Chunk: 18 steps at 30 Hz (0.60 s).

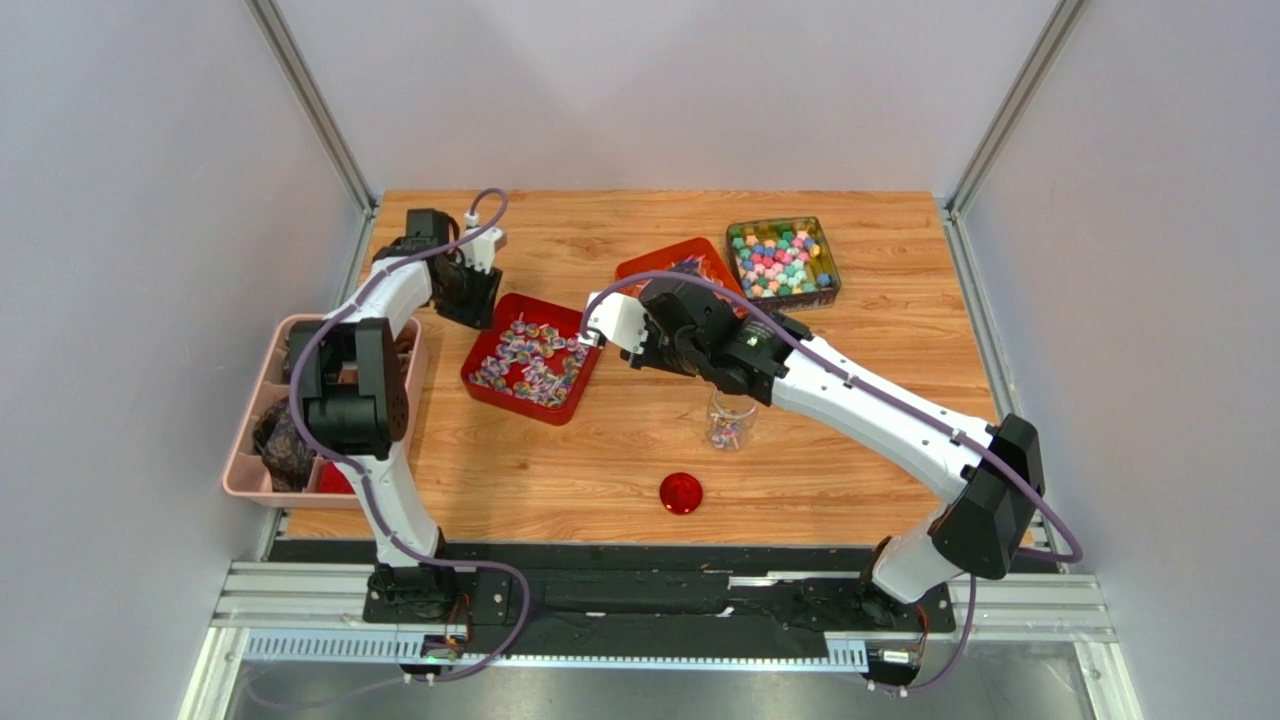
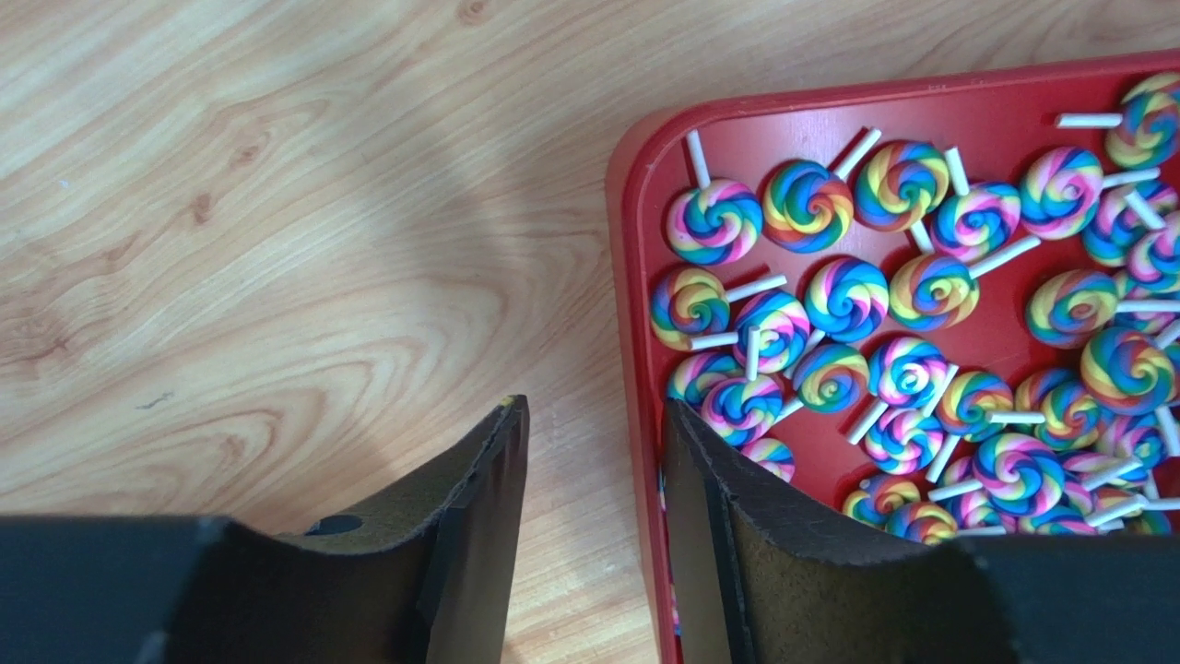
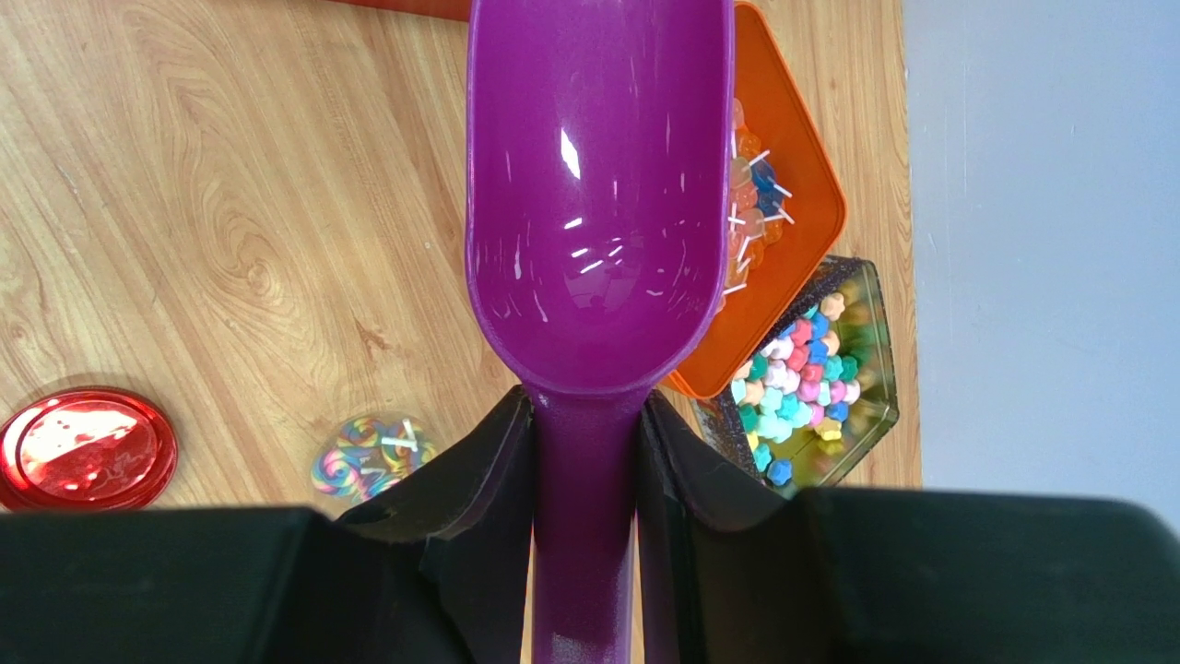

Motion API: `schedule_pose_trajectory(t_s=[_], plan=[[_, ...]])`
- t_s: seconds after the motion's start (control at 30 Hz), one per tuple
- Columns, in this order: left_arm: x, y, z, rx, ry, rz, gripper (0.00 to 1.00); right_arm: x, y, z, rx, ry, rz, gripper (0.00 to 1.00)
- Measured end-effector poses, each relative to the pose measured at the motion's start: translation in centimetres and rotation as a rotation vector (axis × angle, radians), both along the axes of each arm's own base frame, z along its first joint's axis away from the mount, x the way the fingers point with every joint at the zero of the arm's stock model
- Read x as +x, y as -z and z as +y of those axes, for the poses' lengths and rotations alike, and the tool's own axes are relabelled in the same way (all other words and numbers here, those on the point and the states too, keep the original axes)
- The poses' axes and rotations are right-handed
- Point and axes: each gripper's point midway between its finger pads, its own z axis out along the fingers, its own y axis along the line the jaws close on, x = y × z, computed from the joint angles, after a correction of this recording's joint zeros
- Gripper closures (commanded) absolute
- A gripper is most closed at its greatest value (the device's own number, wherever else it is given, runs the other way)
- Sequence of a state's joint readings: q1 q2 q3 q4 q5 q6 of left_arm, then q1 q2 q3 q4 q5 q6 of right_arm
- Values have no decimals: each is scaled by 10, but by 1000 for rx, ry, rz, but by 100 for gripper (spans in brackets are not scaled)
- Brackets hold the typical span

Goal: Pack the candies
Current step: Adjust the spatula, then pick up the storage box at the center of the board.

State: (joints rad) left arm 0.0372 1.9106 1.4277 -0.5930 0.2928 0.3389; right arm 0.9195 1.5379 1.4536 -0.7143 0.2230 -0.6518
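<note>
Red plastic is the material of the shallow tray [image 2: 635, 249] in which the candies [image 2: 848, 298], rainbow-swirl lollipops on short white sticks, are heaped, on the left half of the wooden table [image 1: 571, 465]. A few of the same candies are seen in a small clear jar [image 1: 732, 426] nearer to the front, and a round red lid [image 1: 681, 492] is laid flat near it, not touching. Farther back an orange tray [image 3: 797, 208] of stick sweets is placed, and beside it, on the right, a clear box [image 1: 783, 260] of small coloured sweets. A pink bin [image 1: 238, 450] with dark contents is set at the table's left edge.

From above, the orange tray is partly hidden by the wrist of the right arm [image 1: 857, 398], and the pink bin is partly covered by the left arm [image 1: 349, 393]. In the right wrist view much of the table is blocked by the bowl of a purple scoop [image 3: 599, 208].

The left arm is stretched to the far left corner of the red tray. The left fingers [image 2: 478, 477] are set at a narrow gap, one over the table and one over the tray's inner edge, with the tray's wall between them. Bare wood is seen between the outer finger and the wall. The right arm is reached across the middle of the table, and the right fingers [image 3: 478, 477] are closed on the scoop's handle.
</note>
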Motion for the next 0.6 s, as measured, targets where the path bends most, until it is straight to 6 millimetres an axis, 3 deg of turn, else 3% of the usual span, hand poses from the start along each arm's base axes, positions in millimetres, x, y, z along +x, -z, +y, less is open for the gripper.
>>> schedule_pose_trajectory(t_s=[0.23,0.6], plan=[[-5,16,-2,75,23,23,66,1,6,1,-16,2,8,100],[-10,43,-1,153,29,87,67,1,8,0,-36,-7,3,100]])
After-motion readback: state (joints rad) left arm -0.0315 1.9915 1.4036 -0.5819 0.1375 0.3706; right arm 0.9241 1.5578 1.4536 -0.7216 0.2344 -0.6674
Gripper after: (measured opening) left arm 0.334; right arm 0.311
